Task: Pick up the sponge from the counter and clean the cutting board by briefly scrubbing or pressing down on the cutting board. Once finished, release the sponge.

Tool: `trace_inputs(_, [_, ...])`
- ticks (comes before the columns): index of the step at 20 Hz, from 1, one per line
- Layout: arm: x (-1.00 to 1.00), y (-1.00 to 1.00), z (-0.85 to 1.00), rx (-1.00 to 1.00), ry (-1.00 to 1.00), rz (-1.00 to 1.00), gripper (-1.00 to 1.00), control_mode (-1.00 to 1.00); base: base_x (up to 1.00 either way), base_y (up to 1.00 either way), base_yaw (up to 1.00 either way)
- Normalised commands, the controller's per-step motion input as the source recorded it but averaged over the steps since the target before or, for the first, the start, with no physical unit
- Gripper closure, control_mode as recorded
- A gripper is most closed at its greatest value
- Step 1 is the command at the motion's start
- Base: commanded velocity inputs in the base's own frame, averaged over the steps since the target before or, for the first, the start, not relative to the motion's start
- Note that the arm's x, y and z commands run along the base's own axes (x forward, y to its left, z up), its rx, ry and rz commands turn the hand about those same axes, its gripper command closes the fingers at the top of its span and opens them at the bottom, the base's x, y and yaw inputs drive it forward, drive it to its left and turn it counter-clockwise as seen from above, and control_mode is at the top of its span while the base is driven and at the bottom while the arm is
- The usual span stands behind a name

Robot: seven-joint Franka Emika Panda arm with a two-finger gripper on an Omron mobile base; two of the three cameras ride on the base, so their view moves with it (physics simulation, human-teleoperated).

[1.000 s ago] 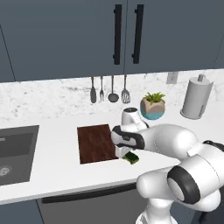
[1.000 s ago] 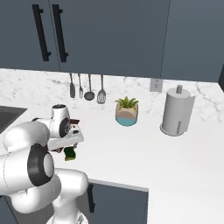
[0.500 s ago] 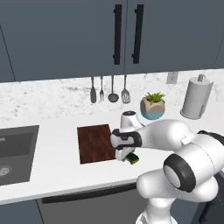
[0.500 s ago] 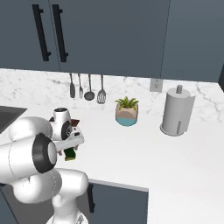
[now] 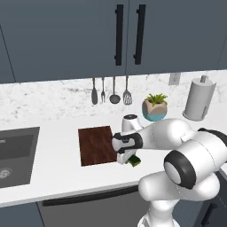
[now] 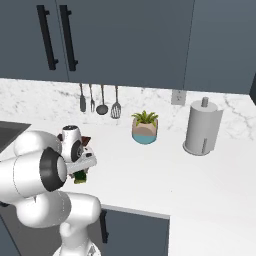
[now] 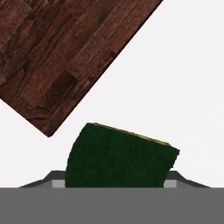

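Claw (image 5: pixel 130 158) is seen lowered near the desk's front edge, just right of the cutting board's front-right corner; in the hand view the sponge (image 7: pixel 120 156) sits right at the claw, its dark green top facing the camera, a thin yellow layer visible along its far edge; fingertips are seen on both sides of the sponge, so it sits between the jaws; sponge is shown just beside the cutting board (image 7: pixel 65 57), not on it, a strip of white desk (image 7: pixel 183 78) visible between them; in the left base view the sponge (image 5: pixel 134 161) is partly covered by the wrist, green and yellow visible below the hand; cutting board (image 5: pixel 96 144) lies flat on the desk (image 5: pixel 53 173), between the sink (image 5: pixel 15 155) at the left end and the arm; in the right base view the sponge (image 6: pixel 80 177) is seen under the hand, close to the front edge; along the back edge a potted plant (image 5: pixel 154 107) and a paper towel roll (image 5: pixel 198 98) are placed, with utensils (image 5: pixel 111 91) hung on the backsplash above; cabinets (image 5: pixel 111 35) are mounted overhead.
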Motion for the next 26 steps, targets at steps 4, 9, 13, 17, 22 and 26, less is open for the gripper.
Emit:
trace_inputs(4, [0.0,0.0,0.08,0.0,0.0,0.0,1.0,-1.0,0.0,0.0,0.0])
trace_inputs(9, [0.0,0.15,0.53,-0.01,0.0,-0.19,1.0,-1.0,0.0,0.0,0.0])
trace_inputs(13, [0.06,0.32,0.18,0.0,0.0,-0.42,1.0,-1.0,0.0,0.0,0.0])
trace_inputs(17, [0.11,0.16,0.0,0.0,0.0,-0.49,1.0,-1.0,0.0,0.0,0.0])
trace_inputs(22, [0.21,0.03,0.0,0.0,0.0,-0.53,1.0,-1.0,0.0,0.0,0.0])
trace_inputs(26, [0.19,0.0,0.0,0.0,0.0,-0.52,1.0,-1.0,0.0,0.0,0.0])
